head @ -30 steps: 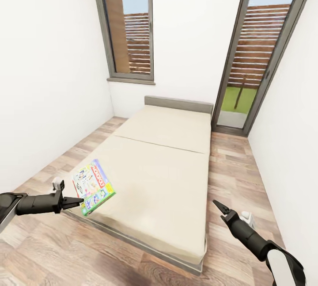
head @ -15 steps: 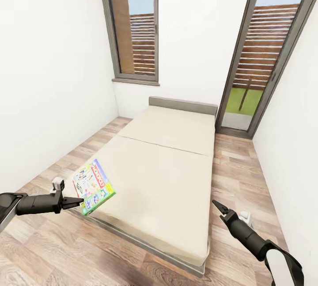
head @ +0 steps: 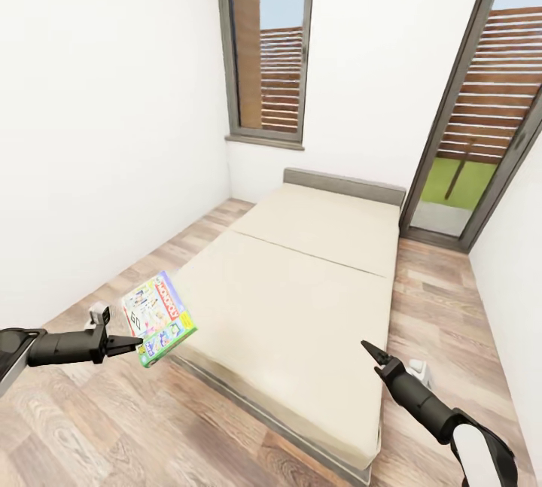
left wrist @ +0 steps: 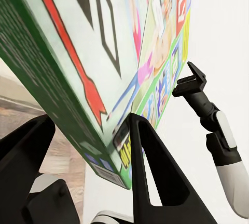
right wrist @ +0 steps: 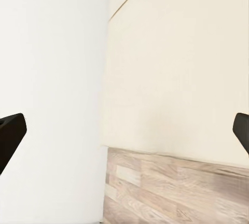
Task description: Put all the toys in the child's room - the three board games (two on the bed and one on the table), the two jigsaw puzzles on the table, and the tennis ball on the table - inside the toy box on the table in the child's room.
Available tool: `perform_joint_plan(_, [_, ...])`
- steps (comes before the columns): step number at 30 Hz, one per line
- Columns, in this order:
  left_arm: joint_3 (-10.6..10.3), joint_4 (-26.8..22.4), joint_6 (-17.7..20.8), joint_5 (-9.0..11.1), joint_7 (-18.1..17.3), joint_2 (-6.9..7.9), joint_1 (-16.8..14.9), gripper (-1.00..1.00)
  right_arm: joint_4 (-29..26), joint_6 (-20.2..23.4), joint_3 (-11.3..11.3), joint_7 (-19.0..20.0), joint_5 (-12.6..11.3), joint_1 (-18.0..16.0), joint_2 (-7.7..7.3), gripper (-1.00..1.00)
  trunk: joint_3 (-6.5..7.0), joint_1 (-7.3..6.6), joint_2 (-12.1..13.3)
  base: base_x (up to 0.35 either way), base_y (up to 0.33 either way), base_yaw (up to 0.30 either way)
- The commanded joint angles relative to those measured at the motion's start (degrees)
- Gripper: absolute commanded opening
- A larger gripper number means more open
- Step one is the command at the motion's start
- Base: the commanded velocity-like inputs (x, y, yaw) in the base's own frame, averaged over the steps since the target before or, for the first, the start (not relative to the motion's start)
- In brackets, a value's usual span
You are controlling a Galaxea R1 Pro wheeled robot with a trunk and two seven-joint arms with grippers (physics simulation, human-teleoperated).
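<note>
Left gripper (head: 134, 342) sits at about eight o'clock in the head view, its two dark fingers (left wrist: 150, 167) clamped on the lower corner of the board game (head: 158, 318), the green-edged box with the cartoon cover. That box is held up in the air, tilted, over the wood-plank floor (head: 98, 427) just off the near left corner of the bed (head: 301, 299), and it does not rest on the mattress. From the left wrist view the box's green edge (left wrist: 46, 94) runs down between the fingers, with the printed cover turned toward the right arm. Right gripper (head: 374, 355) hovers at about five o'clock, near the bed's near right edge; its fingertips stand wide apart at the two sides of the right wrist view, with nothing between them. Behind the bed, at twelve o'clock, stands a low grey headboard (head: 342, 186), a tall dark-framed window (head: 271, 43) at eleven, and a glazed door (head: 482, 111) at two o'clock.
</note>
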Motion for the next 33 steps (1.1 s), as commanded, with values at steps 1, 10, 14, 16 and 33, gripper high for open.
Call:
perform_joint_plan(1, [-0.30, 0.05, 0.60, 0.19, -0.25, 0.06, -0.08, -1.00, -0.04, 0.39, -0.19, 0.22, 0.06, -0.05, 0.05, 1.00, 0.18, -0.22, 0.36, 0.000, 0.000, 0.223])
perform_joint_plan(10, [-0.30, 0.06, 0.60, 0.19, -0.25, 0.06, -0.08, -1.00, -0.12, 0.15, -0.19, 0.31, 0.20, -0.05, 0.24, 1.00, 2.54, -2.19, 3.97, 0.000, 0.000, 0.143])
perform_joint_plan(14, [-0.30, 0.06, 0.60, 0.19, -0.25, 0.06, -0.08, -1.00, -0.13, 0.14, -0.19, 0.32, 0.21, -0.05, 0.27, 1.00, 3.62, -3.07, 5.58, 0.000, 0.000, 0.104])
perform_joint_plan(16, [-0.30, 0.06, 0.60, 0.17, -0.25, 0.06, -0.08, -1.00, -0.13, 0.14, -0.19, 0.36, 0.21, -0.05, 0.27, 1.00, 4.15, -3.51, 6.38, 0.000, 0.000, 0.098])
perform_joint_plan(33, [-0.30, 0.06, 0.60, 0.18, -0.25, 0.06, -0.08, -1.00, -0.16, 0.14, -0.19, 0.32, 0.21, -0.05, 0.28, 1.00, 8.72, -7.24, 13.20, 0.000, 0.000, 0.097])
